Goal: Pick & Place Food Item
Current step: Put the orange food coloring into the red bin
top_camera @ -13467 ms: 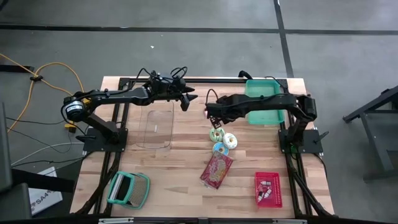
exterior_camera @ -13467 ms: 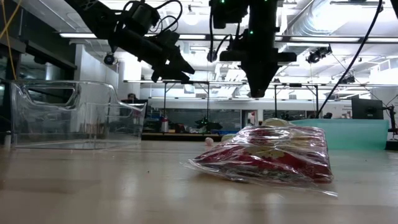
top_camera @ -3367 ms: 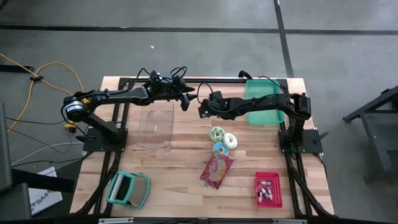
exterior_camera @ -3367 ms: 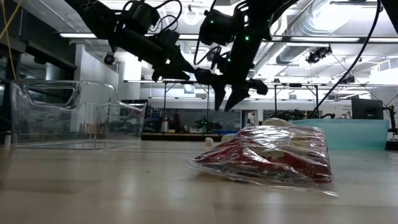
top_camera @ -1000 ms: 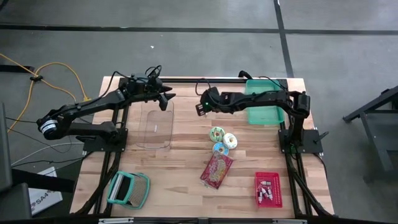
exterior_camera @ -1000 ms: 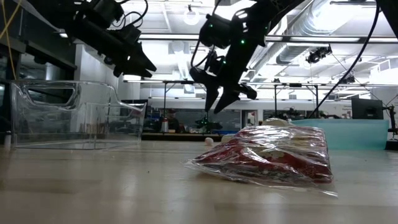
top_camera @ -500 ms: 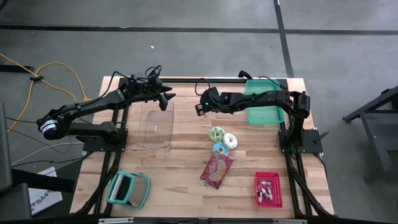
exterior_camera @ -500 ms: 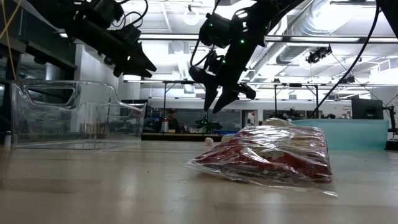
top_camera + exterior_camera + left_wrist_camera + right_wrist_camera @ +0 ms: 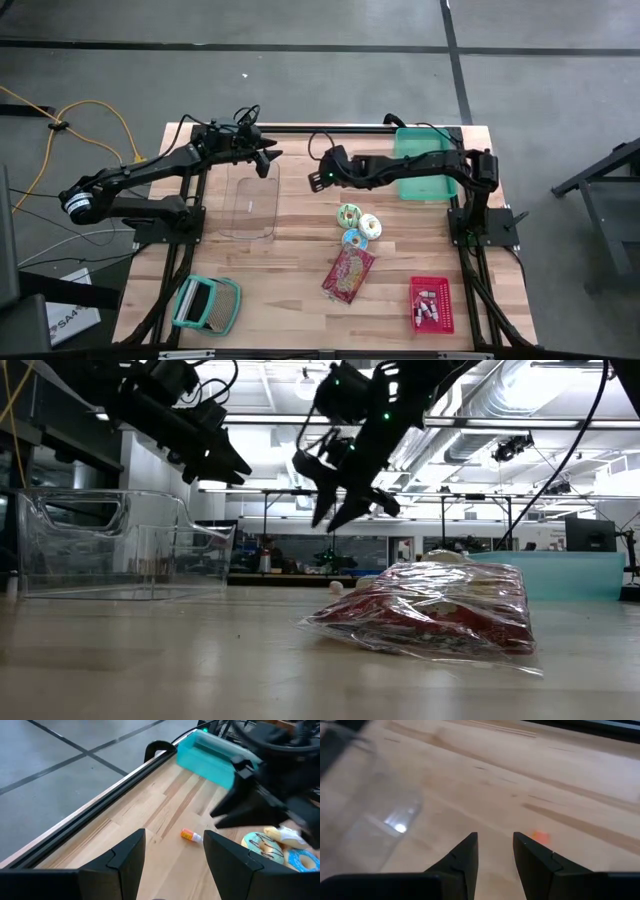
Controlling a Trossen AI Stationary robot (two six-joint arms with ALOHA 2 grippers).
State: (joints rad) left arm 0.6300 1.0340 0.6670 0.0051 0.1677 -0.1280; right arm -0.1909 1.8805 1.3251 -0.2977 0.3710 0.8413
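The pale wooden plank table (image 9: 300, 250) carries everything. The left arm reaches in from the table's left edge, stretched out nearly level above the far end of the clear rectangular plastic bin (image 9: 251, 206); its left claw (image 9: 272, 158) hangs in the air with its two dark fingers (image 9: 127, 857) spread apart and holding nothing. The right arm extends from its base at the right edge across the teal rectangular plastic tray (image 9: 421, 162) toward the table's middle, its wrist tipped downward; the right claw (image 9: 316, 181) hovers over bare wood between the bin and the tray, fingers (image 9: 465, 854) parted with a narrow gap and nothing between them.

Nearer the front lies the red snack bag in clear wrapping (image 9: 348, 274), flat on the table. To its right sits a red flat plastic basket (image 9: 431, 304), and at the front left corner a teal-rimmed grey object (image 9: 206, 305). Just behind the bag is a cluster of small iced doughnuts (image 9: 357, 223), touching one another. Smallest, a tiny orange-and-white item (image 9: 190, 836) lies on the wood below the two claws, apart from both.
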